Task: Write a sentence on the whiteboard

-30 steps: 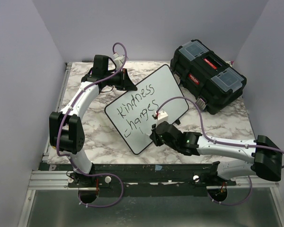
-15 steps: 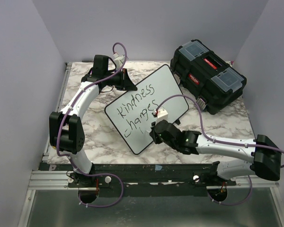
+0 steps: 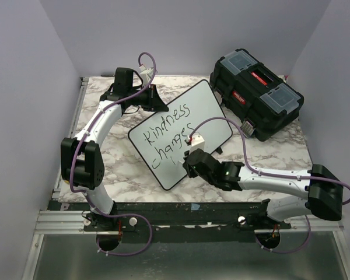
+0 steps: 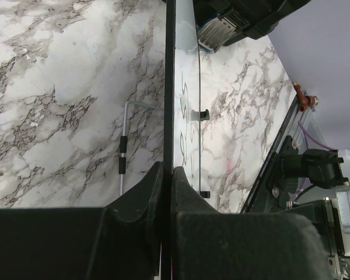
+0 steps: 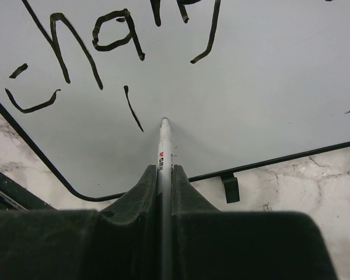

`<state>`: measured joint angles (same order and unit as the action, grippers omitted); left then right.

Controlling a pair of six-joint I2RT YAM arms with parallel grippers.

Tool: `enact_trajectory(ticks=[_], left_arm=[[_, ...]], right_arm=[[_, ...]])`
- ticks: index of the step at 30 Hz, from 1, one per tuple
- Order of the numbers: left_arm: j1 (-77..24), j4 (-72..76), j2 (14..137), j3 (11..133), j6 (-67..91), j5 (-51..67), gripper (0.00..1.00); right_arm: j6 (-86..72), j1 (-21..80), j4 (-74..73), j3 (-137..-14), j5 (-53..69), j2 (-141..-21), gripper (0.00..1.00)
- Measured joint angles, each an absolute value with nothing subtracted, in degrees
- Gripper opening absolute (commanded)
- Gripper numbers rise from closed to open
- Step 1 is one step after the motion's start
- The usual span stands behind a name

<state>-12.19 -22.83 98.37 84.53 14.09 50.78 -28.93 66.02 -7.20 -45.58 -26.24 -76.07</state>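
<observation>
The whiteboard (image 3: 213,116) leans tilted on the marble table, its black frame edge-on in the left wrist view (image 4: 169,87). My left gripper (image 3: 156,106) (image 4: 168,174) is shut on the board's upper left frame edge. The sentence (image 3: 169,131) reads "kindness" and "changes" on two slanted lines, with one short stroke (image 5: 133,108) started below them. My right gripper (image 3: 188,168) (image 5: 164,170) is shut on a thin grey marker (image 5: 163,146). The marker's tip rests on the white surface (image 5: 262,87) just right of that stroke.
A black toolbox (image 3: 256,93) (image 4: 239,17) stands at the back right, close to the board's far corner. The board's wire stand (image 4: 123,151) lies behind it on the marble. Small black feet (image 5: 230,188) hang from the lower frame. Purple walls close in three sides.
My right gripper has slid a little toward the back along the board's lower part, marker still in it. The left arm has not moved.
</observation>
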Motion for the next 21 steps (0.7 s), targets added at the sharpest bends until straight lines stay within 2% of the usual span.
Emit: enact_trajectory(ticks=[21], left_arm=[[-12.1,-22.8,98.4,84.5,14.2,50.9,0.0]], right_arm=[[-28.9,66.0,-7.4,-49.5,-28.9,-78.1,0.01]])
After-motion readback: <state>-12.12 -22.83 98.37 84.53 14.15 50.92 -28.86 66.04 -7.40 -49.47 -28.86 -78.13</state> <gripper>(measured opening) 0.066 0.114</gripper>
